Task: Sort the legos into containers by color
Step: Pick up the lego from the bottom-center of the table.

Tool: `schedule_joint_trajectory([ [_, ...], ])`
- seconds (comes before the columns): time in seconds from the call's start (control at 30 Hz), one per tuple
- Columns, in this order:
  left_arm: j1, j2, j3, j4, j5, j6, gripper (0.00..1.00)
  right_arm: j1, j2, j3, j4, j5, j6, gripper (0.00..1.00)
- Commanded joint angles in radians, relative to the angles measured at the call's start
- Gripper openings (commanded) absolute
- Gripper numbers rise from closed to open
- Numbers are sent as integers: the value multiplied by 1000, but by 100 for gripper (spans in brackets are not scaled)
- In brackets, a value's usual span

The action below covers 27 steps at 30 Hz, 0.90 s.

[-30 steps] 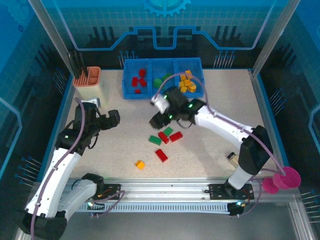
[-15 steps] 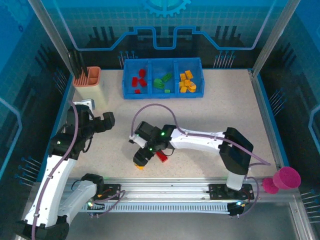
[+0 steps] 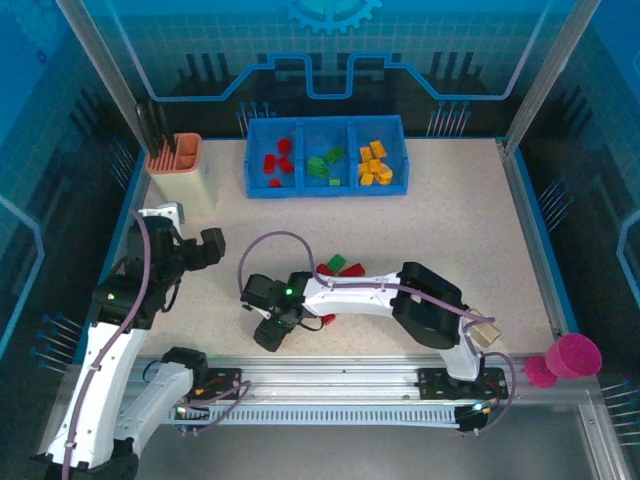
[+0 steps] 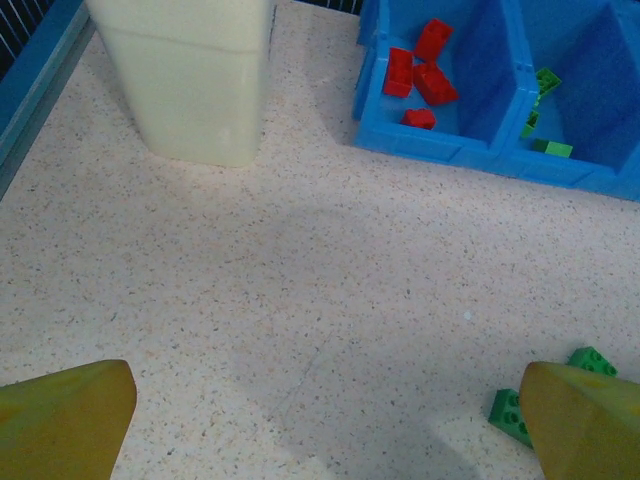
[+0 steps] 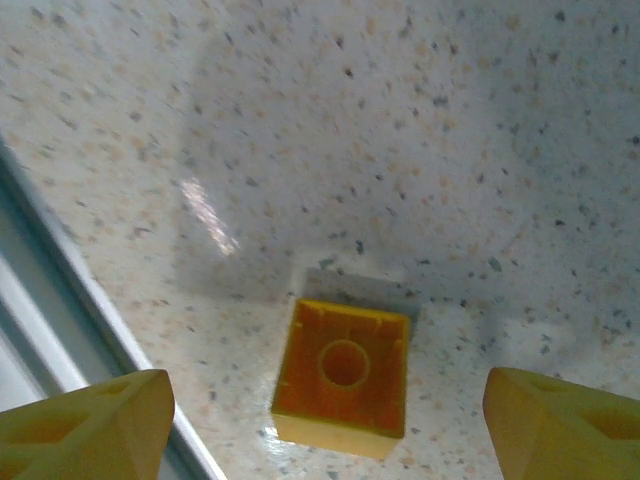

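The right gripper (image 3: 270, 335) has swung back over an orange lego (image 5: 343, 372), jaws wide apart.

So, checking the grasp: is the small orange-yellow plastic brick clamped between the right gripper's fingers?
No, the orange-yellow brick lies on the table, gaps separating it from the open right gripper.

The left arm (image 3: 105, 345) and right arm (image 3: 365, 290) are white shells linked by black joints. A looping purple cable (image 3: 268, 236) trails each, and each carries a small green light (image 3: 288, 292). The left tool (image 3: 207, 245) and right tool (image 3: 270, 328) are black, with amber-yellow fingers (image 4: 62, 420), the right ones showing moulded hollows.
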<state>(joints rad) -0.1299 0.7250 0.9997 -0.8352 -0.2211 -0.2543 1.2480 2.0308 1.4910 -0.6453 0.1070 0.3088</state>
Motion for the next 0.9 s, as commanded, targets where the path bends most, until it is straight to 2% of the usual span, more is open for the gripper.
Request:
schedule_joint_trajectory([
  [0.0, 2, -15, -5, -24, -30, 24, 99, 16, 27, 35, -82, 85, -22, 81],
  [0.2, 1, -13, -16, -9, -23, 26, 99, 19, 53, 30, -58, 84, -19, 74],
  [0.33, 0, -9, -18, -4, -21, 27, 99, 19, 70, 28, -36, 70, -24, 61],
  [0.43, 0, -7, -19, -2, -22, 29, 100, 14, 72, 20, -26, 61, -27, 46],
  [0.53, 0, -7, -27, 4, -23, 33, 99, -7, 34, -10, -21, 68, -28, 38],
  [0.7, 0, 11, -33, 12, -6, 46, 99, -108, -163, -91, -57, 80, -66, 33],
  [0.8, -2, 44, -13, -8, -72, 57, 99, -227, -325, -124, -82, 94, -124, 33],
  [0.87, -1, 51, 0, -10, -69, 51, 99, -342, -410, -126, -92, 108, -171, 33],
])
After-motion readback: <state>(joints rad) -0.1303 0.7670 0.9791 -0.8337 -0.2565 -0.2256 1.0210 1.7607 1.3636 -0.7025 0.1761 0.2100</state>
